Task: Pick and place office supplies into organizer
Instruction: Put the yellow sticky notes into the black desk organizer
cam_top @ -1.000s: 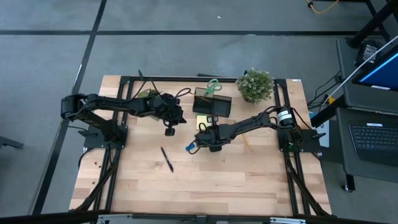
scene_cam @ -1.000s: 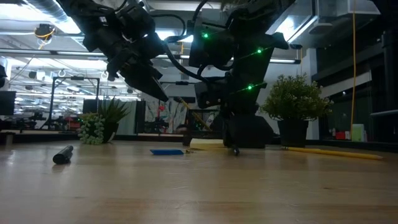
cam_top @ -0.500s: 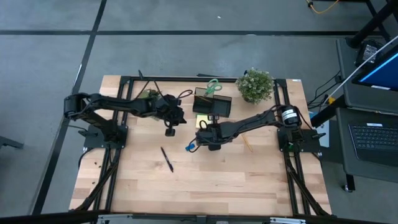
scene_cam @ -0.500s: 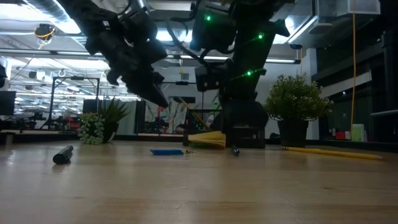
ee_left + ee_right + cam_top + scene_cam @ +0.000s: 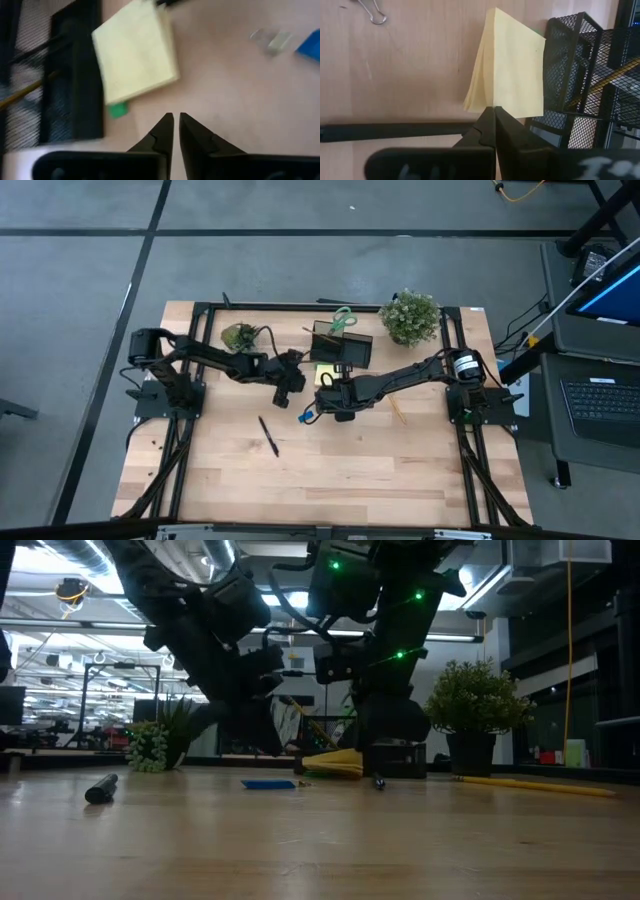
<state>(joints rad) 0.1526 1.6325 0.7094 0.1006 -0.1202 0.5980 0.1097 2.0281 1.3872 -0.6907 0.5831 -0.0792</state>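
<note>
Yellow pad [image 5: 512, 65] is pinched by our right fingers [image 5: 493, 116], one edge lifted off the wooden desk [image 5: 350, 470], just beside the black organizer [image 5: 341, 347]. Our left fingers [image 5: 175, 125] hover near the pad with only a thin gap and hold nothing. We see a green sticky note peeking out from under the pad, near the organizer's wall.

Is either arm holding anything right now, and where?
The right gripper pinches the yellow sticky-note pad by one corner; the left gripper holds nothing.
</note>
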